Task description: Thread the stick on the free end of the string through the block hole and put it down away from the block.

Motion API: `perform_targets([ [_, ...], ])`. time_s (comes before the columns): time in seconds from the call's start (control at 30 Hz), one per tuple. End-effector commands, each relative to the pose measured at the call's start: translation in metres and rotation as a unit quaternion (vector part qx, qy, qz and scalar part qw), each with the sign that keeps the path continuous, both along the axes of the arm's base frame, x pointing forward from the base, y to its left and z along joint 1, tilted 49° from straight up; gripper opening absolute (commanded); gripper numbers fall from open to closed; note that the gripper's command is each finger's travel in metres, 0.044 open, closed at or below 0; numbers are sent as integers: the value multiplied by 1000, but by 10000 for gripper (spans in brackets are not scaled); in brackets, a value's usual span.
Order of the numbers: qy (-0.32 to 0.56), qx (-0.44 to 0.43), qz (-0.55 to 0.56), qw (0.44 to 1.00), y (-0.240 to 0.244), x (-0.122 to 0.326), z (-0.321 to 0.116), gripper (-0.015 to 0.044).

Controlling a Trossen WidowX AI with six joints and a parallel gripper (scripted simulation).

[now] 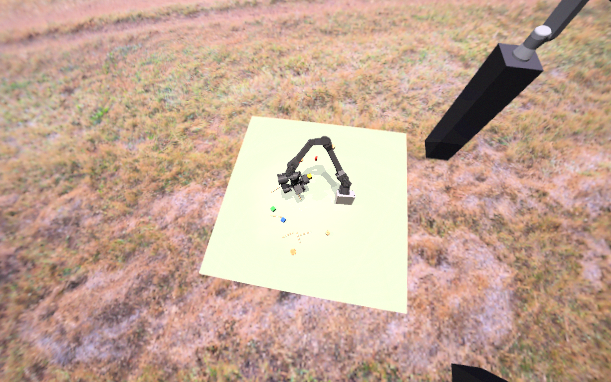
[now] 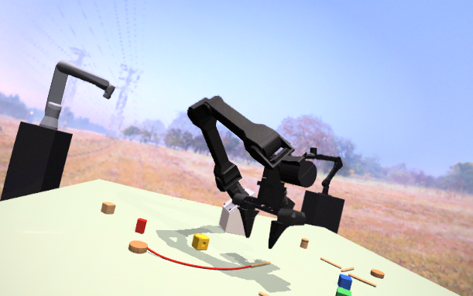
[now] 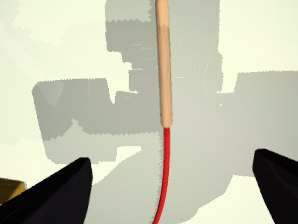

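seemingly lining up for pickup: tool point(image 1: 300, 186) point(image 2: 259, 242) point(image 3: 173, 164) mostly open, gripping nothing, above string-end stick point(image 2: 261, 264) point(image 3: 164, 65), beyond yellow block point(image 1: 309, 176) point(image 2: 200, 242) point(image 3: 12, 190); next, centring over stick, lowering, closing.

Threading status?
Done: nothing visible yet; string lies outside the block. In hand: end effector open above the stick, likely lining up. Left: grasp, thread, pull string through, set stick down away from block, open fully.
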State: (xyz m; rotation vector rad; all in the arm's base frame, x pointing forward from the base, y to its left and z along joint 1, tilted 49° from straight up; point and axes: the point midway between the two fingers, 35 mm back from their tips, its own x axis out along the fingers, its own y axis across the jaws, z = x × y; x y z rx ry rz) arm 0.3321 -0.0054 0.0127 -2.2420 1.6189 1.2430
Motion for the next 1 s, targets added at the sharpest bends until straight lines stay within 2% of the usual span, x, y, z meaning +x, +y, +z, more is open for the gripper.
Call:
perform_targets([
  [0.0, 4, 1, 2, 1000, 1, 0, -1, 230],
  [0.13, 4, 1, 2, 1000, 1, 0, -1, 125],
  [0.97, 4, 2, 2, 1000, -11, 3, -12, 122],
])
